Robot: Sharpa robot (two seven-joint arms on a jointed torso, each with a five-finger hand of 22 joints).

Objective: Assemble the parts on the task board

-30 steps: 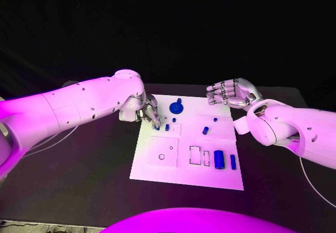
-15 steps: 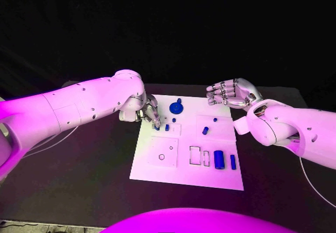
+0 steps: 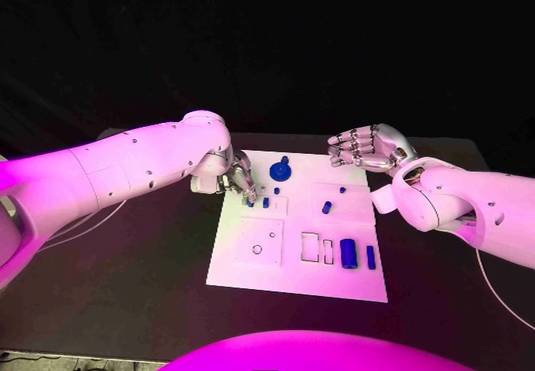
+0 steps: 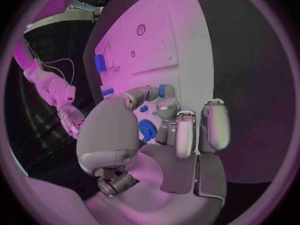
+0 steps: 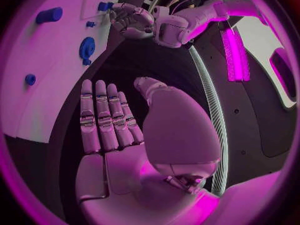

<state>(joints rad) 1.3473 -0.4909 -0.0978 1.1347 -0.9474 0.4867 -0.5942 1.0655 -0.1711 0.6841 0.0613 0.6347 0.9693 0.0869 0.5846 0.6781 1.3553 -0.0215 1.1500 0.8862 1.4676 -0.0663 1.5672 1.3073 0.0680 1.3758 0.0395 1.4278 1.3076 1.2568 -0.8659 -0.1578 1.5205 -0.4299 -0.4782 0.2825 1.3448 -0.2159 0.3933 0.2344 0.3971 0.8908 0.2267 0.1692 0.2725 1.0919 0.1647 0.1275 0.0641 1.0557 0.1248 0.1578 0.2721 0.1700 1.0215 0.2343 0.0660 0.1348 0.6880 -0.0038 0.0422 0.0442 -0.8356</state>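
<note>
The white task board [image 3: 292,270] lies in the middle of the black table. My left hand [image 3: 232,181] hangs over the board's far left corner and pinches a small blue peg [image 4: 164,90] between thumb and a fingertip; the peg [image 5: 103,6] also shows at that hand's tips in the right wrist view. A round blue knob [image 3: 280,171] stands just right of that hand. My right hand [image 3: 368,148] hovers past the board's far right corner, fingers apart [image 5: 103,117], holding nothing.
On the board lie a short blue peg [image 3: 327,207], a tiny blue stud [image 3: 342,189], a thick blue cylinder [image 3: 349,253] and a thin blue bar [image 3: 371,257]. Empty rectangular slots [image 3: 311,247] and a small round hole [image 3: 257,250] sit nearer me.
</note>
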